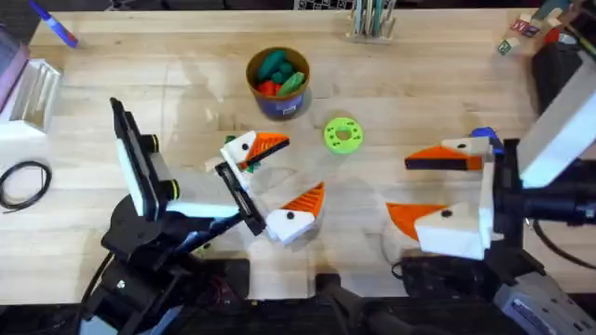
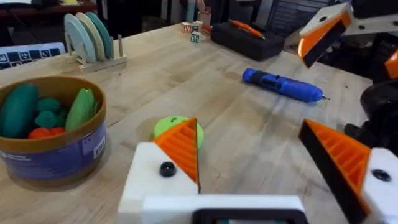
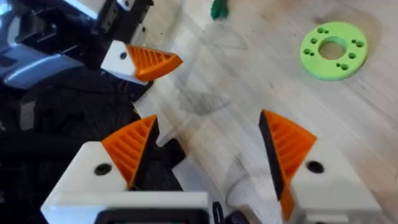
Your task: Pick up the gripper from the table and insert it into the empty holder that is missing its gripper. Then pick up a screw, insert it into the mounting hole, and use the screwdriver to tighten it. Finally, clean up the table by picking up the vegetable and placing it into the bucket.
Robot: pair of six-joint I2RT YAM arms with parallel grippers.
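Note:
My left gripper stands open over the table's middle, nothing between its white fingers with orange ribbed wedges. My right gripper is open too, facing it from the right, also with nothing in it. Every white holder I see carries its orange wedge gripper. The blue screwdriver lies on the table beyond the right gripper, its tip pointing right in the left wrist view. The dark blue bucket stands at the back centre. A small dark green bit, apparently the vegetable, lies by the left gripper's far finger. The screw is out of view.
Green and red toy vegetables fill the bucket. A lime-green disc lies right of it. A blue-and-purple marker sits far left at the back, a plate rack and a black tray further back.

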